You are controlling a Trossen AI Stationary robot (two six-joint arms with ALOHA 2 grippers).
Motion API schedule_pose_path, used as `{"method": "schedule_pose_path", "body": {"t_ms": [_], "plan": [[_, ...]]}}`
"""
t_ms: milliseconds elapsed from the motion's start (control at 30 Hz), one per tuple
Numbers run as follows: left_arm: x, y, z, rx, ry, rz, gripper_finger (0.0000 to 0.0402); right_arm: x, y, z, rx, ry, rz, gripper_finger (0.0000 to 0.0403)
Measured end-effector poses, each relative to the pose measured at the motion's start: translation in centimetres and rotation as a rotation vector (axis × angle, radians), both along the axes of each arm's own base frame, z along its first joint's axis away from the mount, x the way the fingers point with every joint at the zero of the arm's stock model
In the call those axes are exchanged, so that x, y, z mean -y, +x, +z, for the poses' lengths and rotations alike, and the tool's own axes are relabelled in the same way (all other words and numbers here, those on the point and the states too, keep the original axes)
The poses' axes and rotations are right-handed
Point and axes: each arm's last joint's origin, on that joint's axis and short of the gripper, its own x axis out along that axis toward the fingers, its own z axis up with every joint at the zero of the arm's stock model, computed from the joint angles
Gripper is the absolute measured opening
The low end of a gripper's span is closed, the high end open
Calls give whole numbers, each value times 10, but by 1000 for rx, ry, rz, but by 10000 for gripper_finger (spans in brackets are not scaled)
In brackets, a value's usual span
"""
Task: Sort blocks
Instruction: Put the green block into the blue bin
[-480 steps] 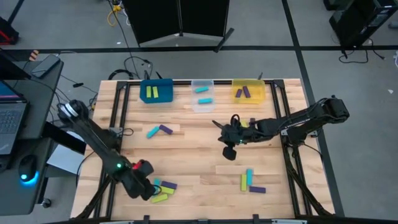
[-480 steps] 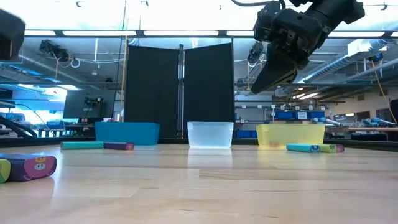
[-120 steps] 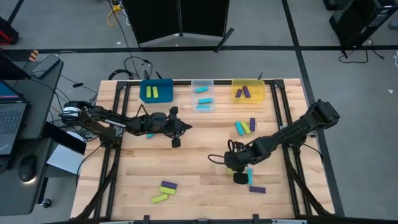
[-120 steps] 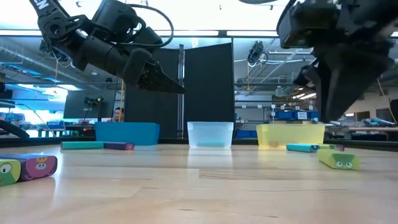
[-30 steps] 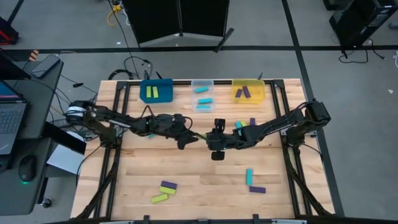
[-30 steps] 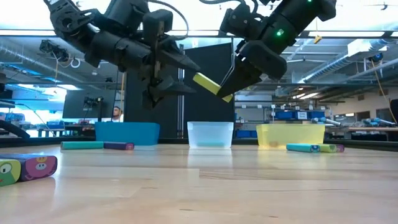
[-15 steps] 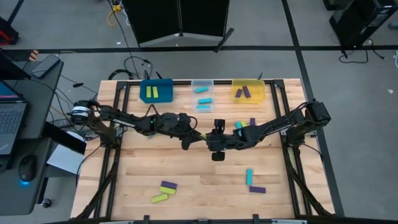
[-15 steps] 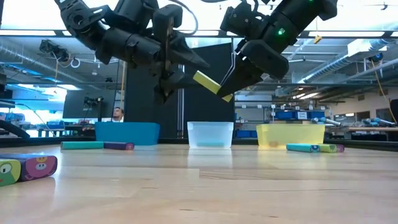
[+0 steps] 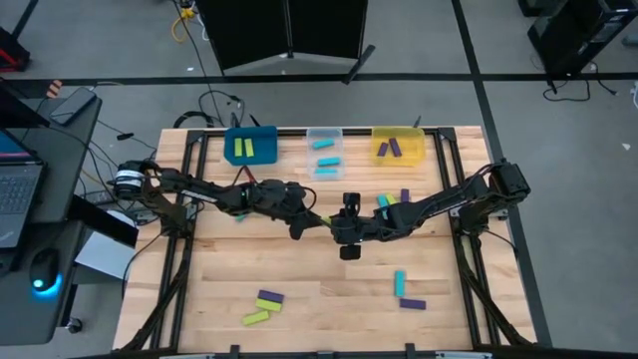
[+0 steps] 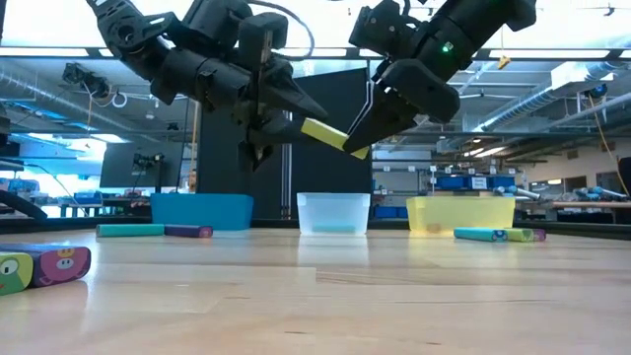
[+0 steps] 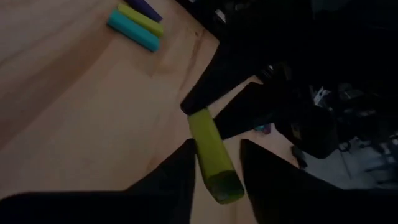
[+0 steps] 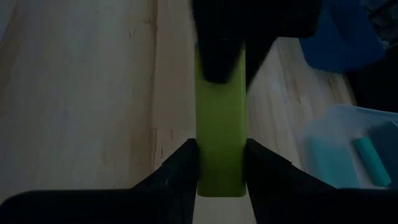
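Observation:
A lime green block [image 10: 330, 136] is in the air over the table's middle [image 9: 322, 220], between both grippers. My right gripper [image 10: 357, 146] [image 12: 221, 144] is shut on one end of it. My left gripper [image 10: 306, 126] [image 11: 218, 143] is open, and its fingers stand on either side of the block's other end [image 11: 221, 177] with a narrow gap. More lime, cyan and purple blocks lie flat on the table: one group [image 9: 391, 202] near the right arm, one group [image 9: 404, 289] near right, one group [image 9: 263, 306] near left. My right gripper pinches the lime block's right-hand end [image 12: 221, 171] between its two fingers [image 12: 186, 165], coming slanted down from the table's right side, fingers along the block. The block is lifted clear and tilted, with its free end higher and pointing at my left gripper.
At the far edge stand a blue bin [image 9: 249, 146] with lime blocks, a clear bin [image 9: 324, 153] with cyan blocks and a yellow bin [image 9: 398, 146] with purple blocks. In the low view, blocks lie at the left [image 10: 39, 266] and right [image 10: 480, 235].
My left gripper has moved toward the table's right, up to the held block, until its fingers came to stand around the block's free end. My right gripper has picked the block up from the group near right and brought it over the table's middle.

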Motion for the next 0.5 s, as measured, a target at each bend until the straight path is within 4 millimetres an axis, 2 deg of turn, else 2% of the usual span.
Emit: {"method": "schedule_pose_path", "body": {"t_ms": [133,233,500], "plan": [[2,0,-1,-11,-20,-22,187,2,0,1,9,-14,-20,117],[2,0,-1,-11,-27,-37,209,2,0,1,11,-24,-29,117],[0,1,1,9,-14,13,201,4,1,1,13,-28,-40,117]]}}
